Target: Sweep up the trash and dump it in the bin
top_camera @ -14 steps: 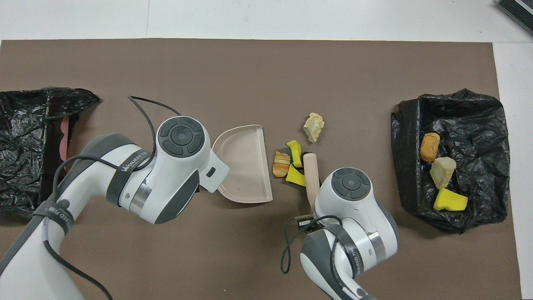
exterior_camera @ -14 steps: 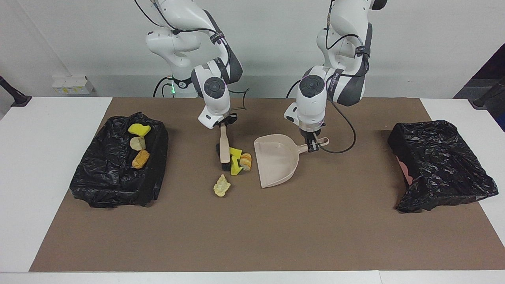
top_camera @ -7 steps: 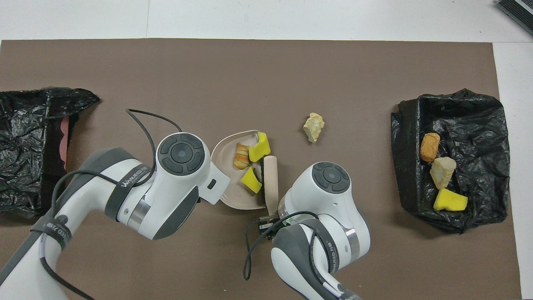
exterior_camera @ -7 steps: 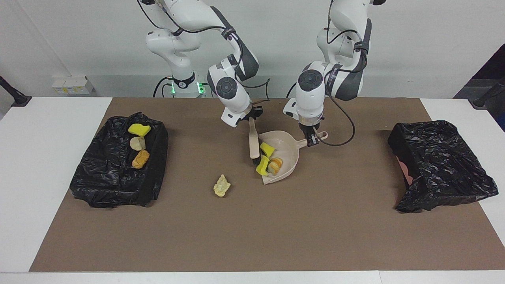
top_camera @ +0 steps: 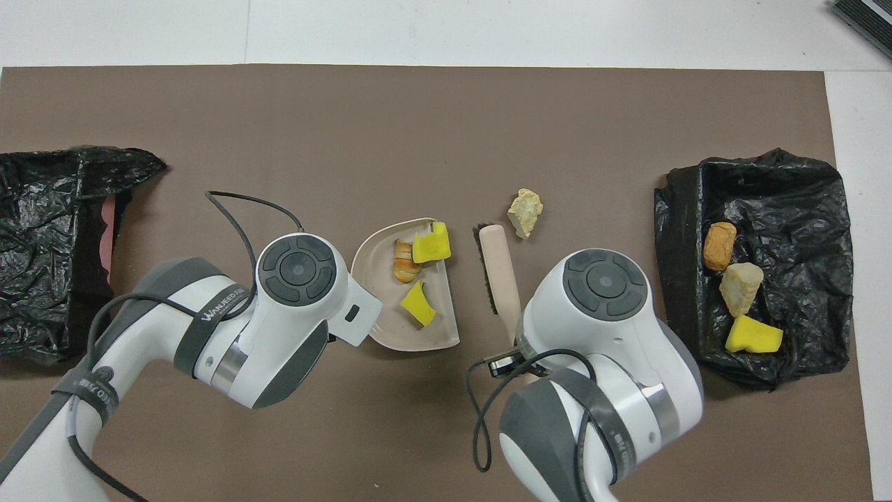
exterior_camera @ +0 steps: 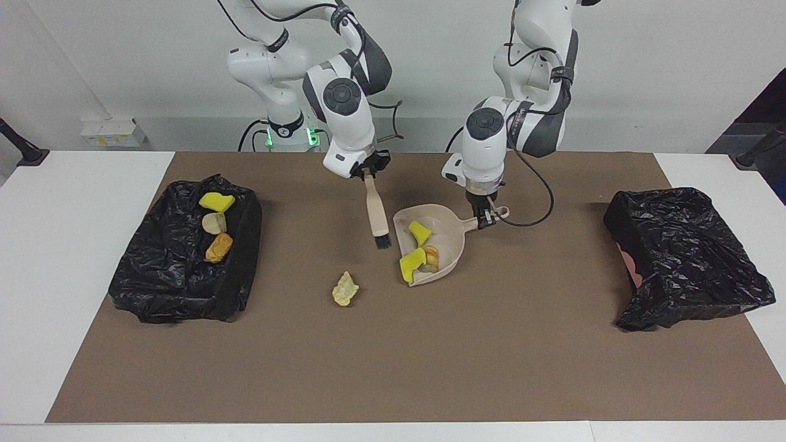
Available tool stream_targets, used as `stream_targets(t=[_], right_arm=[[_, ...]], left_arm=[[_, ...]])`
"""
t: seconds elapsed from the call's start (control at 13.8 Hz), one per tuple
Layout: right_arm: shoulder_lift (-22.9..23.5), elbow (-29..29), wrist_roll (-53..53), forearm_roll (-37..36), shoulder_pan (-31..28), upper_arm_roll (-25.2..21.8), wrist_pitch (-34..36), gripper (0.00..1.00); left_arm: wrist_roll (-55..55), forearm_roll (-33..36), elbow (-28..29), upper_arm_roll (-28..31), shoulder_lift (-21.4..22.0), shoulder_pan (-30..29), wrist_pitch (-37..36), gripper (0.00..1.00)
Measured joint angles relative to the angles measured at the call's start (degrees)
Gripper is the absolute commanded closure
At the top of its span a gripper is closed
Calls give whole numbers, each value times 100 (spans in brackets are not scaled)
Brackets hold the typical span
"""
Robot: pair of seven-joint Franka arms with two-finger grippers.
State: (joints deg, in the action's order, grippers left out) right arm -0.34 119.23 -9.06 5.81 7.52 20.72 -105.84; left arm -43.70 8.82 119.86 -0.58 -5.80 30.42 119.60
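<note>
Trash (exterior_camera: 418, 250) lies in the dustpan (exterior_camera: 451, 233) the left jaws grip.

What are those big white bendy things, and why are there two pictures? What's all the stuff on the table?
Those are two robot arms. One picture looks at them from across the table, the other looks down from above them. The right gripper is shut on a brush, lifted over the brown mat. The left gripper is shut on the handle of a dustpan, which holds three foam chunks. One cream chunk lies loose on the mat. A bin lined with a black bag, at the right arm's end, has three chunks inside. Another bin sits at the left arm's end.
</note>
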Motion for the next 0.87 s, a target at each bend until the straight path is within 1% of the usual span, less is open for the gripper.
stream_targets(t=[0.07,0.15,0.29,0.44,0.58,0.73,0.87], right_arm=[[78,-54,240,-446,-16,-181,-3,100],[253,-211,445,-934,-36,-399,-5,100],[825,-705,712,-1808,-90,-708,-4,100],[1525,-1214,734,-2524,-110,-751,-1,100],[1958,-1445,725,-2733,-76,-722,2,100],[2098,-1465,677,-2668,-6,-700,76,100],[2106,-1435,651,-2181,61,-570,385,100]], left_arm=[[142,0,23,-7,12,0,-4,100],[236,0,54,-12,30,1,-9,100],[321,0,89,-16,58,5,-21,100],[382,0,103,-22,78,17,-75,100],[458,0,101,-26,98,29,-297,100],[570,0,101,-24,145,58,-598,100],[828,0,103,-33,214,162,-782,100]])
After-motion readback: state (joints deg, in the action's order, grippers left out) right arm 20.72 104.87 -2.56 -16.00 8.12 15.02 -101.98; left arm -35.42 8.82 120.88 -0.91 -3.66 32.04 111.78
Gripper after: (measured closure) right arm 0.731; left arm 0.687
